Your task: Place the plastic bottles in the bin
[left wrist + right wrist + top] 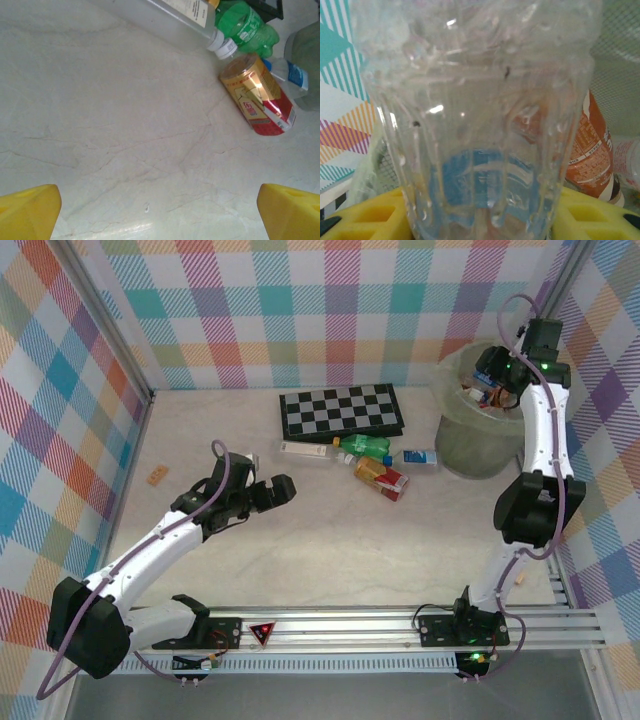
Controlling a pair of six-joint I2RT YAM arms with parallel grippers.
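The pale marbled table carried four bottles on their sides ahead of the left gripper: a clear bottle, a green bottle, a red-and-gold bottle and a blue-labelled bottle. Beyond them lay a checkerboard. The bin stood farther ahead, to the gripper's right. A wooden block lay well to the gripper's left.

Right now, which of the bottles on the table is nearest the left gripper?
The long clear bottle with the white label, leftmost of the group; the green bottle, gold-red one and blue-labelled one lie farther right.
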